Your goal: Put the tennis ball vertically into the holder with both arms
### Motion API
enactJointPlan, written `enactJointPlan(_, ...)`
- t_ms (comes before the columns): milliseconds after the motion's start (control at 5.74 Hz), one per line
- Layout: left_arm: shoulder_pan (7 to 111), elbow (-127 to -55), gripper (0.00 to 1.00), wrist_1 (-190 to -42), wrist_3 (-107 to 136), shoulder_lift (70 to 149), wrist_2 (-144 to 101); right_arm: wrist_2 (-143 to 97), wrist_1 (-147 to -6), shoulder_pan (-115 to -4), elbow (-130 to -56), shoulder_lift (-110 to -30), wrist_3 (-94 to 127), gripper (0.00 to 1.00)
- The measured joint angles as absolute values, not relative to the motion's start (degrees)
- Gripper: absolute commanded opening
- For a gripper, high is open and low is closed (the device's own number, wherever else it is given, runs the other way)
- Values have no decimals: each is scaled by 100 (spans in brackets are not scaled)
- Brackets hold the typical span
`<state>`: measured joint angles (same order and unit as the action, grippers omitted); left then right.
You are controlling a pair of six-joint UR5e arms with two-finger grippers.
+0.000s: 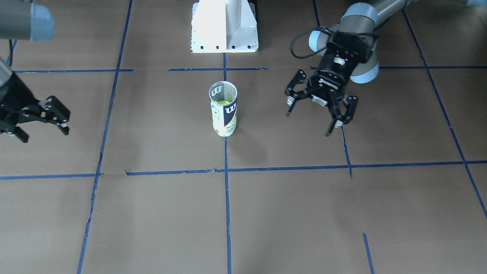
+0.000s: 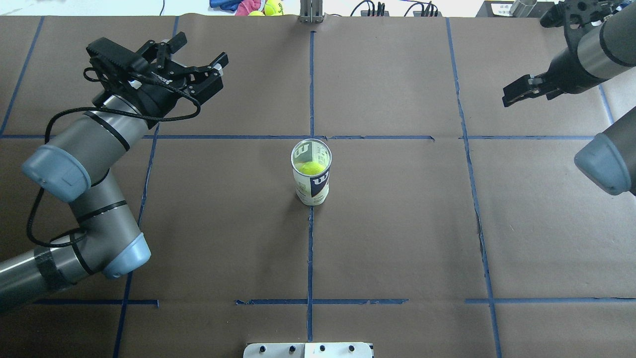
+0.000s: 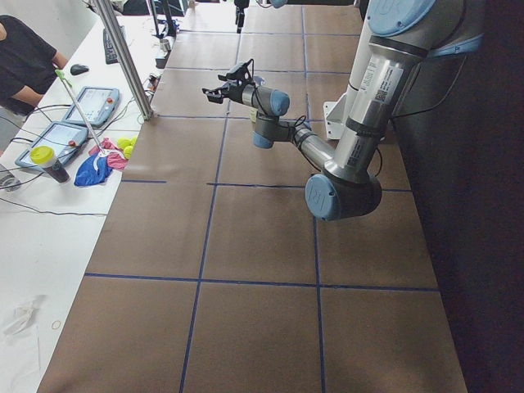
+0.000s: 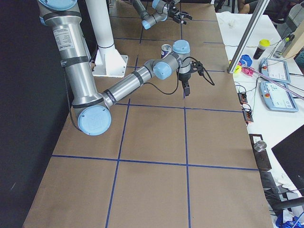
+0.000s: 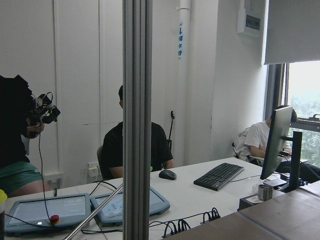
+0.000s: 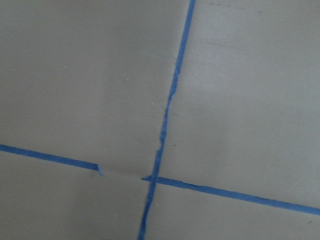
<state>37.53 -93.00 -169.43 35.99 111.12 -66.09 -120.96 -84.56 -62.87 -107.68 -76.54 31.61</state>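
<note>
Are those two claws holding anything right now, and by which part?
Nothing is held. The left tool and right tool both hang open and empty, apart from the holder, where the tennis ball sits inside.

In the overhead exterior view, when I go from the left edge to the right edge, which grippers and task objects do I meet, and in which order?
left gripper → holder, standing upright with the tennis ball inside it → right gripper
</note>
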Motion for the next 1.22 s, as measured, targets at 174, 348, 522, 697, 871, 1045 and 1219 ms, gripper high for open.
enactJointPlan(174,4210,-9294,100,-16426,3745,10861,-7303,-12117,-8458,-6565,-10540,-7760,2669,99)
enactJointPlan(348,4990,-9277,99,-15710,3787,10665,-8647,-12294,-8462,-6945,-10247,-7855,2131,100)
enactJointPlan(522,5864,-9216,99,-15036,3769,10490,-10130,-12616,-8463,-7428,-9895,-7960,1553,100)
enactJointPlan(697,6637,-9012,99,-14490,3642,10361,-11492,-12860,-8461,-7857,-9581,-8062,1173,100)
enactJointPlan(871,7378,-8613,98,-14005,3124,10240,-12749,-12976,-8458,-8164,-9334,-8159,1040,100)
enactJointPlan(1045,7926,-8261,94,-13487,2423,10070,-13466,-13141,-8453,-8416,-9104,-8277,956,100)
enactJointPlan(1219,8208,-8093,94,-12794,1781,9913,-13696,-13338,-8449,-8594,-8960,-8477,602,100)
